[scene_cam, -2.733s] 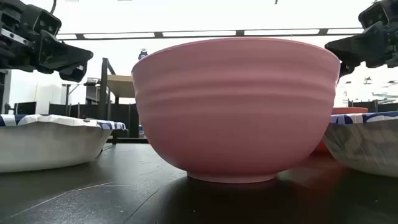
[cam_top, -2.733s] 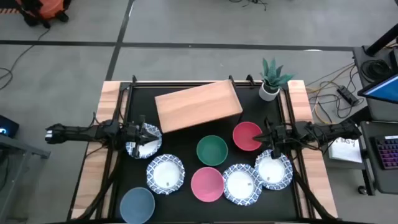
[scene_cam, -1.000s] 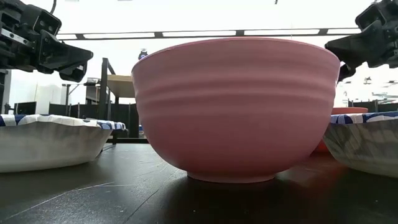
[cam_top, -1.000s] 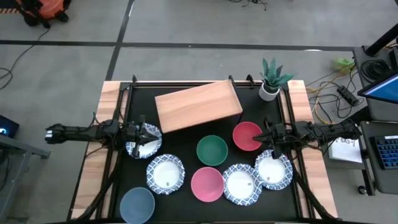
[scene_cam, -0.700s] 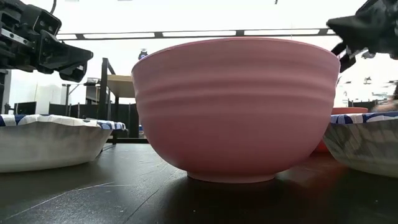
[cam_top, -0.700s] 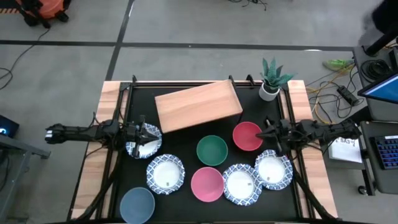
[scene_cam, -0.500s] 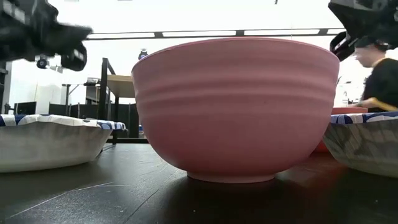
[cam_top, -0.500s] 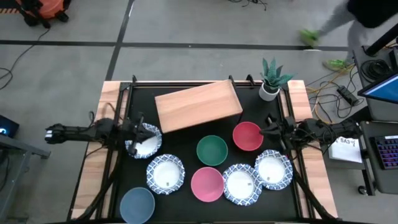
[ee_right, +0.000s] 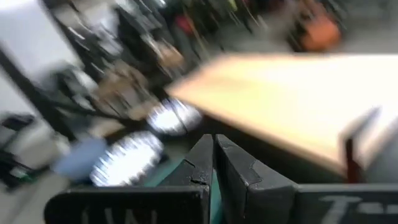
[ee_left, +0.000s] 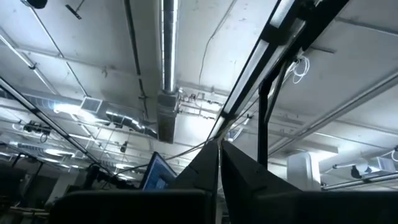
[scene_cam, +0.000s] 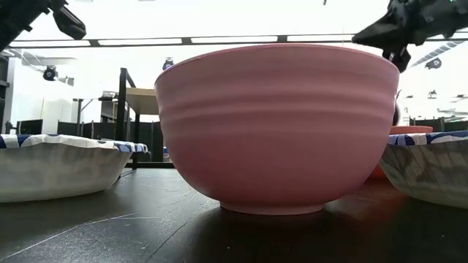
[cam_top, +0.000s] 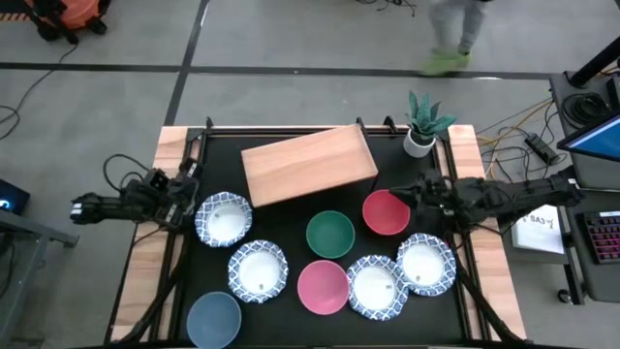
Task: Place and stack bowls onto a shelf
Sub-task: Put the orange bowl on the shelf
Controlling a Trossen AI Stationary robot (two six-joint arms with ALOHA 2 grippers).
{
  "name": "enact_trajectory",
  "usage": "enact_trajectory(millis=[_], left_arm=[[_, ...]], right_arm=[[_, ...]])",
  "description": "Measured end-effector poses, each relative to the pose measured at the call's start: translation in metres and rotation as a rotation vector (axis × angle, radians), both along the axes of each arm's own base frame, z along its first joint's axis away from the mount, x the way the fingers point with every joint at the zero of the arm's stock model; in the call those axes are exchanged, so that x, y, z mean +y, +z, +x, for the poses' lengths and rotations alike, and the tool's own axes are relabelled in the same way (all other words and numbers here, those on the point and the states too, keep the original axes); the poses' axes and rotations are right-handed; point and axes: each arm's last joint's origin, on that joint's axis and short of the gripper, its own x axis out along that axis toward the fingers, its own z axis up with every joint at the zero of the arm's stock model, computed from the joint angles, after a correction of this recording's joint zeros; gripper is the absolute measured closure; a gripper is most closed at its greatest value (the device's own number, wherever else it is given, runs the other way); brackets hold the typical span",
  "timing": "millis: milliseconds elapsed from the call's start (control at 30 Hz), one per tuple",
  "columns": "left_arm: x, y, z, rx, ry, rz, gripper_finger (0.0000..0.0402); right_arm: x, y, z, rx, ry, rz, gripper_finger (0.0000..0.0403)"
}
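Note:
In the high view the wooden shelf (cam_top: 308, 165) stands at the far middle of the black table. In front of it rest white blue-rimmed bowls (cam_top: 224, 218), (cam_top: 258, 270), (cam_top: 376, 287), (cam_top: 425, 264), a green bowl (cam_top: 329, 234), a red bowl (cam_top: 386, 212), a pink bowl (cam_top: 323, 287) and a blue-grey bowl (cam_top: 213, 318). My left gripper (cam_top: 190, 195) is shut, raised at the left edge beside the leftmost white bowl and tipped toward the ceiling (ee_left: 219, 155). My right gripper (cam_top: 399, 195) is shut (ee_right: 213, 155), in the air above the red bowl's far right rim, facing the shelf (ee_right: 292, 93).
A small potted plant (cam_top: 424, 121) stands at the table's far right corner. Pale wooden strips (cam_top: 155, 242) edge the table left and right. The pink bowl (scene_cam: 278, 128) fills the low view, with white bowls (scene_cam: 58, 164) beside it. A person's legs (cam_top: 450, 39) pass on the floor beyond.
My left gripper has drawn back from above the leftmost white bowl toward the table's left edge, risen and tipped upward. My right gripper has risen and moved from beside the right white bowl toward the far edge, over the red bowl's rim. No bowl has moved.

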Motion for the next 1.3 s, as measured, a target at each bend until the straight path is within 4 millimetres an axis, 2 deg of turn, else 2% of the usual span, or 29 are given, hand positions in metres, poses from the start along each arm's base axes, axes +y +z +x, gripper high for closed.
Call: enact_trajectory(millis=[133,267,433,567,800,900,1033,1167,1300], left_arm=[[0.0,0.0,0.0,-0.003,0.002,0.001,0.0402],[0.0,-0.001,0.002,0.022,0.002,0.001,0.0402],[0.0,-0.002,0.002,0.031,0.003,-0.002,0.0402],[0.0,-0.003,0.003,0.039,0.001,-0.002,0.0402],[0.001,-0.006,0.006,0.087,-0.055,-0.083,0.0402],[0.0,-0.007,0.012,0.161,-0.062,-0.097,0.0402],[0.0,0.002,0.022,0.319,-0.046,-0.091,0.0402],[0.0,0.017,0.029,0.472,-0.014,-0.042,0.0402],[0.0,0.033,0.029,0.696,0.024,0.017,0.0402]], right_arm=[[0.0,0.024,0.001,0.198,-0.057,0.078,0.0394],[0.001,0.043,0.006,0.314,-0.068,0.131,0.0394],[0.009,0.055,0.022,0.376,0.065,0.261,0.0394],[0.018,0.048,0.036,0.457,0.133,0.396,0.0394],[0.032,0.027,0.057,0.602,0.151,0.482,0.0394],[0.034,0.021,0.064,0.645,0.142,0.508,0.0394],[0.036,0.02,0.075,0.672,0.165,0.465,0.0394],[0.038,0.026,0.085,0.681,0.227,0.379,0.0394],[0.04,0.034,0.096,0.687,0.314,0.263,0.0394]])
